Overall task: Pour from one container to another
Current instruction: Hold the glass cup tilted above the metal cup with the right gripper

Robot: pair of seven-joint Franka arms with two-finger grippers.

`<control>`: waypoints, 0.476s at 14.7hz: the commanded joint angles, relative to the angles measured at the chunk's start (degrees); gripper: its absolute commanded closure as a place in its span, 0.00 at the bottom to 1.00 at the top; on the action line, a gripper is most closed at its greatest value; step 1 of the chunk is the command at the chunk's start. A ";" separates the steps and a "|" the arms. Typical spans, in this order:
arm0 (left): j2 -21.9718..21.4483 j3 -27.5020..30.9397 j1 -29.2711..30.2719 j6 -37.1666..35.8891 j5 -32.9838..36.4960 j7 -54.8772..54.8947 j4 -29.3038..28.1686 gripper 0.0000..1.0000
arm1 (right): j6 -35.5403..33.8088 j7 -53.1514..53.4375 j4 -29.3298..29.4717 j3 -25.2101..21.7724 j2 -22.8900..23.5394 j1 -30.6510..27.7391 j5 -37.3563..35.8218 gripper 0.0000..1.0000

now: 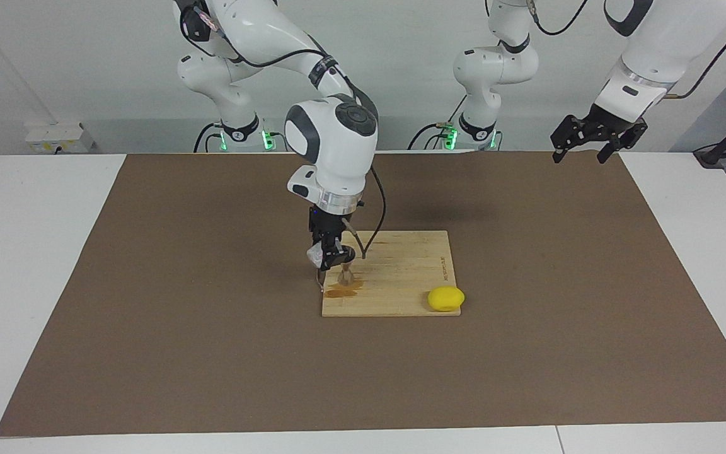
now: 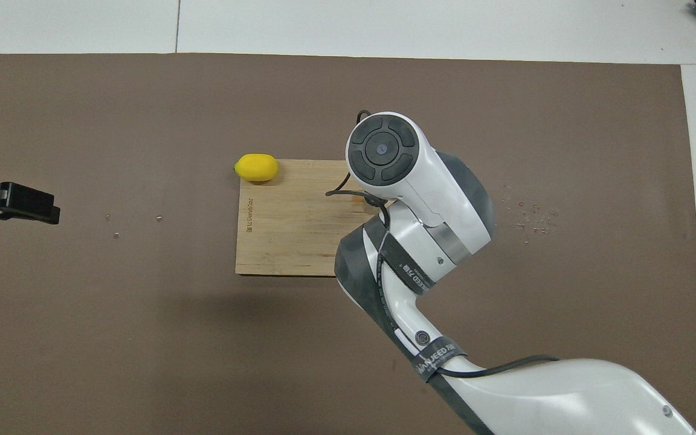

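My right gripper (image 1: 330,257) hangs low over the wooden board (image 1: 401,265), at its corner toward the right arm's end. It is shut on the clear glass cup (image 1: 314,254), which is tipped beside the small steel jigger (image 1: 346,275). The jigger stands on the board with a brown puddle (image 1: 343,291) around its foot. In the overhead view the right arm's hand (image 2: 384,151) hides the cup and most of the jigger. My left gripper (image 1: 585,142) waits open in the air over the mat's corner at the left arm's end, and the left gripper (image 2: 12,202) holds nothing.
A yellow lemon (image 1: 445,298) (image 2: 256,167) lies at the board's (image 2: 287,223) corner farthest from the robots, toward the left arm's end. Small drops or specks (image 2: 532,216) dot the brown mat (image 1: 149,353) toward the right arm's end, and a few more specks (image 2: 136,220) lie toward the left arm's end.
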 commanded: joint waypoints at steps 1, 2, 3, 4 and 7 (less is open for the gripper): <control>-1.55 -0.31 0.46 0.38 0.58 0.13 -1.73 0.00 | -0.16 0.89 1.35 0.17 0.76 0.29 -1.69 0.86; -1.55 -0.31 0.46 0.38 0.58 0.13 -1.64 0.00 | -0.16 0.88 1.35 0.17 0.76 0.29 -1.95 0.86; -1.55 -0.31 0.46 0.38 0.58 0.13 -1.73 0.00 | -0.16 0.88 1.35 0.17 0.76 0.29 -1.95 0.86; -1.55 -0.31 0.46 0.38 0.58 0.13 -1.73 0.00 | -0.16 0.88 1.35 0.17 0.76 0.20 -1.95 0.86; -1.55 -0.31 0.46 0.38 0.58 0.13 -1.73 0.00 | -0.16 0.88 1.35 0.17 0.76 0.29 -2.04 0.86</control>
